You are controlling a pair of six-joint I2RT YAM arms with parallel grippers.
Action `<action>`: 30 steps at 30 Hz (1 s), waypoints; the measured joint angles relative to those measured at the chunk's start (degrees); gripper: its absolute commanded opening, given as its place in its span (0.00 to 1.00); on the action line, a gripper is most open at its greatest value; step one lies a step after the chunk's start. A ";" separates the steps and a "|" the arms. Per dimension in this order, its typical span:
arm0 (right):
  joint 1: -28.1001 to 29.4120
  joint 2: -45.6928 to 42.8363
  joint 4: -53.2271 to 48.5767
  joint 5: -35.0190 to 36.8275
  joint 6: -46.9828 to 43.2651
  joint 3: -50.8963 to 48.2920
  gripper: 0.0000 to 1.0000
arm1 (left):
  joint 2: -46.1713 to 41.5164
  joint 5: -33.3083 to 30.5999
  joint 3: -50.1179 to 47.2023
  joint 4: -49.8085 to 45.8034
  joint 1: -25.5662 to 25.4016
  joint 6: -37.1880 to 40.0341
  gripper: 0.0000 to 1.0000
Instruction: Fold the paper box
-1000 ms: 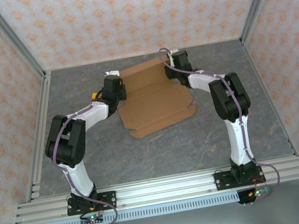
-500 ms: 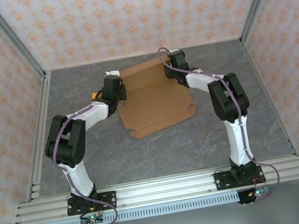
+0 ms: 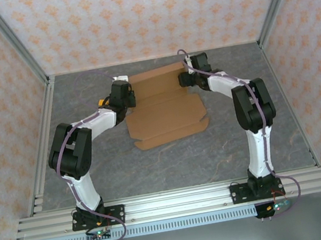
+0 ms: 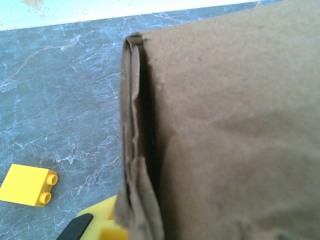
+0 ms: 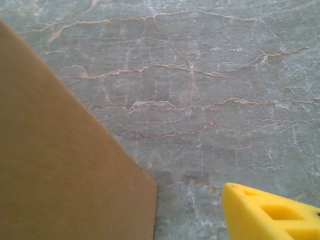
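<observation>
The paper box (image 3: pixel 165 110) is a brown die-cut cardboard sheet lying mostly flat in the middle of the table. At its left edge my left gripper (image 3: pixel 126 96) is shut on a folded layer of the cardboard. In the left wrist view that pinched, crumpled edge (image 4: pixel 132 150) runs upright, and a yellow fingertip (image 4: pixel 107 225) shows below it. My right gripper (image 3: pixel 186 79) stands open at the box's back right corner, holding nothing. In the right wrist view one yellow fingertip (image 5: pixel 270 212) sits apart from the cardboard corner (image 5: pixel 60 185), with bare table between them.
A small yellow brick (image 4: pixel 27 185) lies on the grey marbled table just left of the left gripper, seen from above as the brick (image 3: pixel 103 102). Patterned walls and metal rails (image 3: pixel 40 140) enclose the table.
My right gripper has opened and drawn back to the right off the box. The box's raised right side still stands up. The left gripper keeps its hold.
</observation>
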 measured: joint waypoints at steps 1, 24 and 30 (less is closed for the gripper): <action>-0.04 -0.90 0.13 -0.26 -0.15 -0.90 0.63 | 0.00 -0.02 0.00 0.00 0.00 0.00 0.00; 0.68 -5.09 0.37 -1.33 4.09 -6.95 0.63 | 0.00 0.04 1.40 -2.84 0.00 -4.90 0.00; 0.68 -15.30 -3.37 0.55 7.30 -15.85 0.64 | 0.00 -0.22 2.73 -5.75 0.00 -7.74 0.00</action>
